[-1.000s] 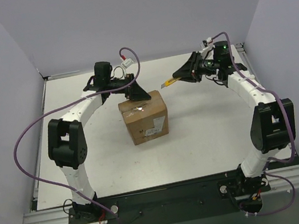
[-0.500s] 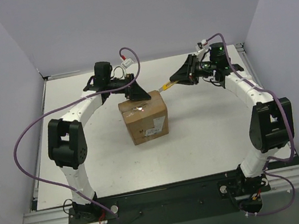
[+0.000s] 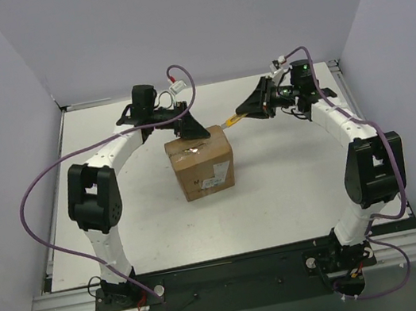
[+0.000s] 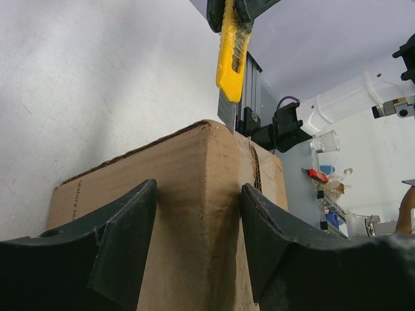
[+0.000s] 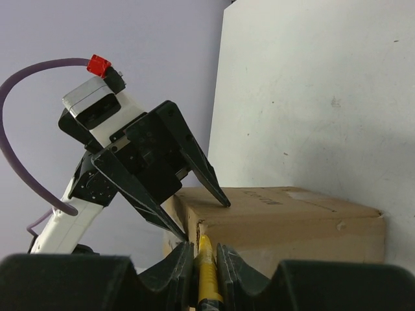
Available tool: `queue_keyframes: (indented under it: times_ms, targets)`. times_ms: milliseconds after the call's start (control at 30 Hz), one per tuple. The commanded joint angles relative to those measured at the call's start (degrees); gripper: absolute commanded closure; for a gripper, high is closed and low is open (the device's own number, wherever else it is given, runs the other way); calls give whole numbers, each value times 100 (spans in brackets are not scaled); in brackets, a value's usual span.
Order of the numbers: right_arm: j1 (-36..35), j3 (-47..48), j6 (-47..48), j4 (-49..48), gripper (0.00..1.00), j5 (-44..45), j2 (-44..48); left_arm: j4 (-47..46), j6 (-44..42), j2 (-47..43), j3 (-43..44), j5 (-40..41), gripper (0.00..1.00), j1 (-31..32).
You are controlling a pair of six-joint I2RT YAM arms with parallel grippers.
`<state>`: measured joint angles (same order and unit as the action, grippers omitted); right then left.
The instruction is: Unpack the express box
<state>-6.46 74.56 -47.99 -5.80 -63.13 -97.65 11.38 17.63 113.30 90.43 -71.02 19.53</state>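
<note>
The express box (image 3: 202, 165) is a brown carton standing closed in the middle of the table, with a label on its front face. My left gripper (image 3: 192, 132) straddles its far top corner; one fingertip (image 5: 225, 203) rests on the top face and the other lies against the far side. In the left wrist view the box (image 4: 130, 181) fills the space between the fingers (image 4: 123, 240). My right gripper (image 3: 252, 107) is shut on a yellow utility knife (image 3: 230, 122). Its blade (image 4: 227, 110) touches the box's far top edge (image 5: 201, 227).
The white table (image 3: 292, 173) is enclosed by grey walls at the left, back and right. Purple cables (image 3: 37, 193) loop beside both arms. The arm bases stand on a metal rail (image 3: 229, 276) at the near edge.
The right gripper has carried the knife leftward, and the blade tip now meets the box's far top edge. The left gripper and the box have stayed put.
</note>
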Motion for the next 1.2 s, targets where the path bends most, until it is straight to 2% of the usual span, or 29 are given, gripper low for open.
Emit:
queue_keyframes:
  times_ms: [0, 267, 433, 1167]
  targets:
    - [-101, 234, 219, -35, 100, -296, -88, 119, -172, 87, 308, -52, 37, 42]
    - [-84, 278, 272, -35, 100, -454, -62, 154, -207, 114, 317, -43, 37, 51]
    - [-13, 49, -377, -913, 100, -621, -70, 172, -216, 131, 317, -52, 37, 51]
    - [4, 216, 96, -369, 100, -349, -193, 181, -216, 167, 361, -61, 38, 51]
